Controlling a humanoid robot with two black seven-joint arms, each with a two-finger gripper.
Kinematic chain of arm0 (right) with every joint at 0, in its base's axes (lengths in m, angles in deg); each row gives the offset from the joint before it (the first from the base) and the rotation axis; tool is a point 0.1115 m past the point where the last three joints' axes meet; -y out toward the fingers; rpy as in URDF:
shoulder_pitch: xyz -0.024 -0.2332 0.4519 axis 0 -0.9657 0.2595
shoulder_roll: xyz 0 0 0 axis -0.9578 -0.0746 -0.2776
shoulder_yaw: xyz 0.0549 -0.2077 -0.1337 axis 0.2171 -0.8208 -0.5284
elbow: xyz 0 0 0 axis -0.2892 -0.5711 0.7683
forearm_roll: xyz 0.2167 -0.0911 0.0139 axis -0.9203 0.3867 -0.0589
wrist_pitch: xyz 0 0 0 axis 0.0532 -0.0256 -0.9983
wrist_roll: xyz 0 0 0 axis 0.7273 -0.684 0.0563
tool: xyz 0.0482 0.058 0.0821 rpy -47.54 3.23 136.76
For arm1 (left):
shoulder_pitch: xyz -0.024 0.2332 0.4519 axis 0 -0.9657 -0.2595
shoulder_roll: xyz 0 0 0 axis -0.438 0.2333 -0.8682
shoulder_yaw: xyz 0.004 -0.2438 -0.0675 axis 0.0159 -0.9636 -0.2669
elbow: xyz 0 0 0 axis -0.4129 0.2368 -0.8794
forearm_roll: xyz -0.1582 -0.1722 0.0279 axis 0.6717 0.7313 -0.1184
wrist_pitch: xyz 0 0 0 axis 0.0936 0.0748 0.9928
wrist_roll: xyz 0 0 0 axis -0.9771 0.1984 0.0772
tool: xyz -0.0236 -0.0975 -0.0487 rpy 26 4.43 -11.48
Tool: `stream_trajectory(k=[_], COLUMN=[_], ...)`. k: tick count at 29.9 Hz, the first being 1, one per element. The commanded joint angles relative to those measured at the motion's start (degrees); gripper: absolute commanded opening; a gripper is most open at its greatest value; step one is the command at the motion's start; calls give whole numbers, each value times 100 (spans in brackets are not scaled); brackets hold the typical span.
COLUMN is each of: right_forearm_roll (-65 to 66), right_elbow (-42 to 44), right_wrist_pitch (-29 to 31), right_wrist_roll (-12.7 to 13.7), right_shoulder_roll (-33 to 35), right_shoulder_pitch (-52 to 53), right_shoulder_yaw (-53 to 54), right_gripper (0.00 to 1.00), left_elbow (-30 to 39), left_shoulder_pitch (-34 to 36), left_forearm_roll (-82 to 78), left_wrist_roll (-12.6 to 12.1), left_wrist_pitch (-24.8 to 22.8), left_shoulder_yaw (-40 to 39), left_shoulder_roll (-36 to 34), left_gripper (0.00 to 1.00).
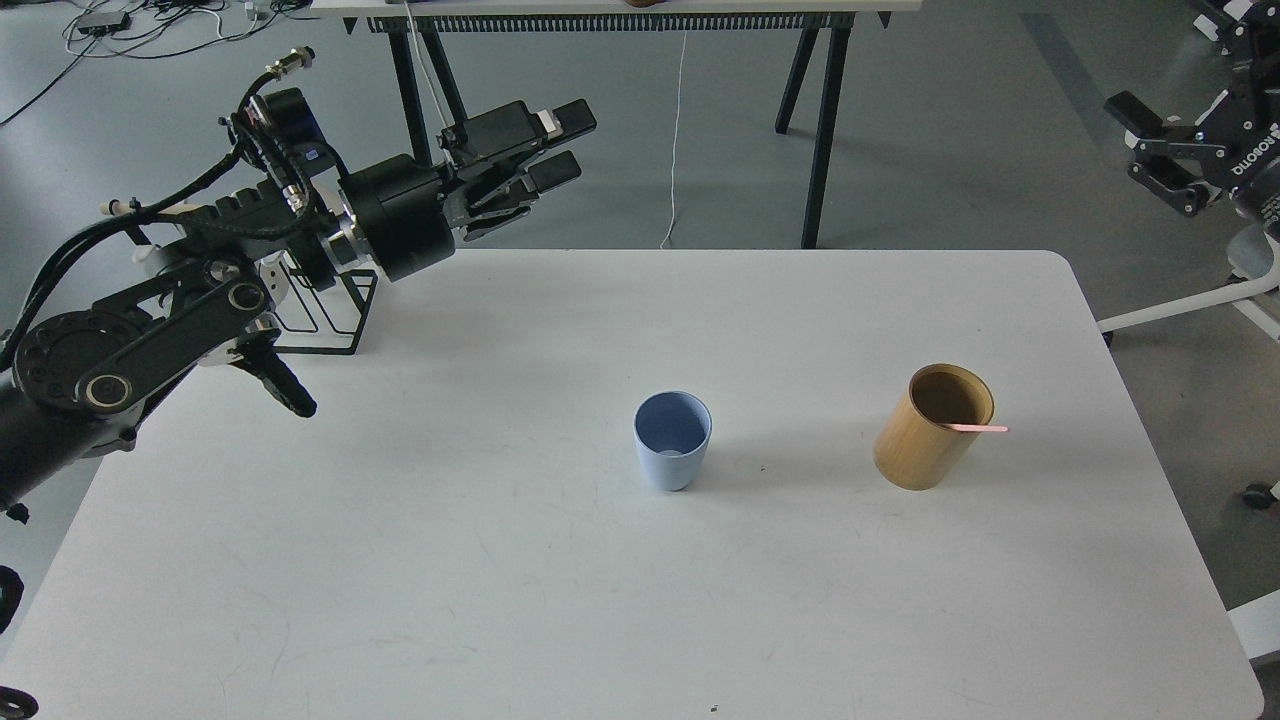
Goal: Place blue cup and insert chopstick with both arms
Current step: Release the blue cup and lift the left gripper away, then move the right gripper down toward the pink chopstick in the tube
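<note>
The blue cup [672,440] stands upright and empty near the middle of the white table [560,600]. One pale pink chopstick [981,428] sticks out over the rim of the tan bamboo cylinder [930,430], to the cup's right. My left gripper [560,142] is raised high above the table's far left, well away from the cup, open and empty. My right gripper [1165,60] is up at the far right, off the table and partly cut by the frame edge, open and empty.
A black wire mug rack [335,315] stands at the table's far left, mostly hidden behind my left arm. Black legs of another table [820,130] stand on the floor beyond the far edge.
</note>
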Motion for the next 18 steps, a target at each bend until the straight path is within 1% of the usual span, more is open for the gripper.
stream_trajectory(k=[1, 5, 7, 8, 10, 13, 17, 18], right_forearm_roll=[362, 599, 1063, 1483, 2301, 3199, 3509, 3518], right_elbow=[-540, -1383, -1709, -1823, -1938, -2175, -2597, -2711], right_wrist_pitch=[0, -470, -821, -1232, -2329, -3929, -5548, -5600], right_wrist_roll=[0, 0, 0, 0, 0, 0, 0, 0], right_shoulder_roll=[728, 1678, 1995, 2066, 2111, 2128, 2137, 2137], right_shoulder_pitch=[-259, -787, -920, -946, -1008, -1008, -1008, -1008], right_shoulder_yaw=[-13, -13, -74, -153, -460, -1118, -1953, -2173], right_gripper=[99, 99, 99, 99, 99, 99, 99, 99], left_elbow=[204, 389, 424, 433, 433, 433, 433, 425], left_shoulder_pitch=[-348, -586, -622, -622, -665, -745, -832, -850], left_forearm_roll=[60, 60, 60, 60, 60, 60, 60, 52], left_wrist_roll=[1, 1, 1, 1, 1, 1, 1, 1], left_wrist_pitch=[0, 8, 26, 35, 44, 61, 70, 70], left_shoulder_yaw=[-455, -650, -650, -641, -641, -641, -632, -615], left_shoulder_roll=[-70, -88, -149, -184, -193, -185, -167, -158], left_gripper=[85, 85, 85, 85, 85, 85, 86, 87])
